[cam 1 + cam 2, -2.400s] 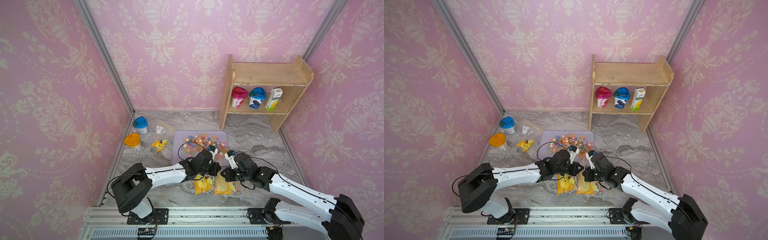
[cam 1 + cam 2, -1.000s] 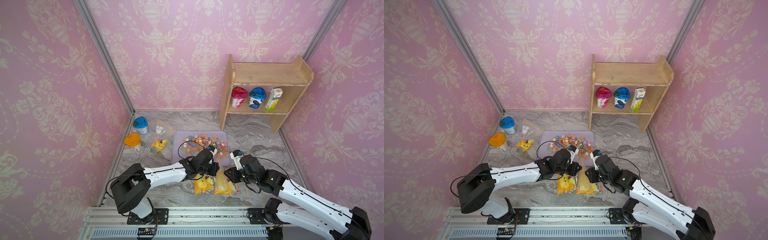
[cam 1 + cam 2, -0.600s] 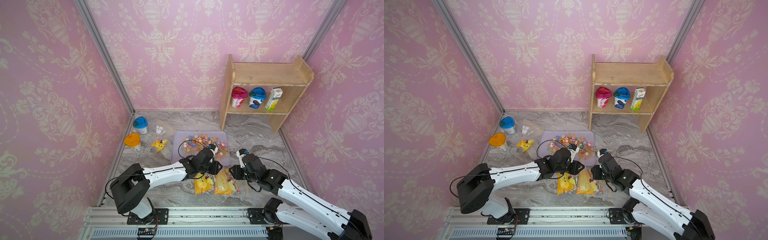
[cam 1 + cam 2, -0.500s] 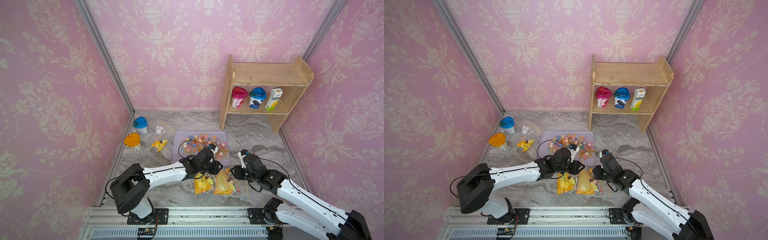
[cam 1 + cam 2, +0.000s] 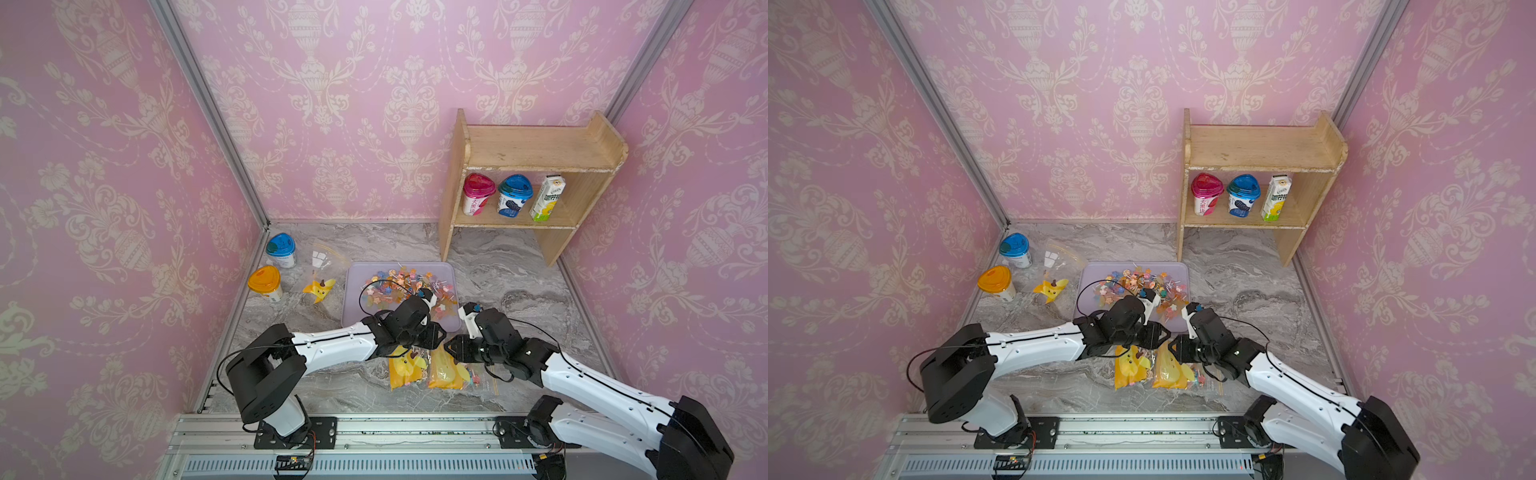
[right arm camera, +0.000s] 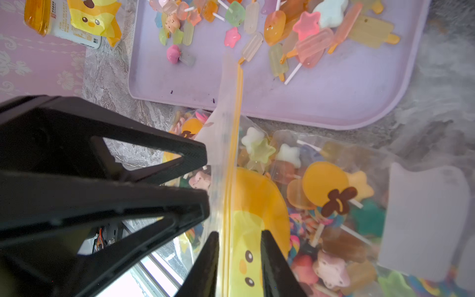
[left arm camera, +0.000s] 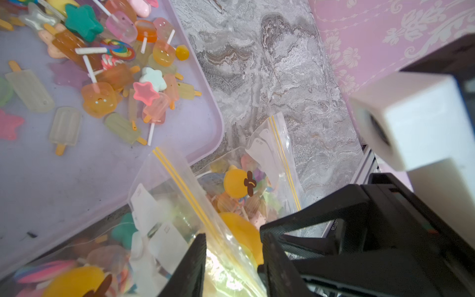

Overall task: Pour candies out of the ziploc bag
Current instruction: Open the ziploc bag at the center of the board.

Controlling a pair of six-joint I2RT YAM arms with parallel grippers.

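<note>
Both my grippers sit at the bag's mouth.
- Left gripper (image 7: 232, 235): jaws apart, straddling the raised zip lip. The film looks slack in the gap, not pinched.
- Right gripper (image 6: 239, 232): the same, jaws apart with the yellow zip strip running through the gap.
- So I have nothing clamped.

The bag (image 5: 478, 380) lies flat on the table (image 5: 498, 266), just in front of the tray (image 5: 353, 311), mouth towards the tray. I can't tell if the zip is fully open.

Progress:
- The tray already carries a big pile of candies (image 5: 407, 286).
- This bag is not emptied. Plenty of candies (image 6: 282, 154) are inside, behind the yellow duck print on the bag.

My read is that I'm at the mouth-opening step. What's left is to pinch both lips, spread them, lift the bottom and tip the bag over the tray.

Risk: the slack film slips out of the jaws, or candies land on the table short of the rim.
</note>
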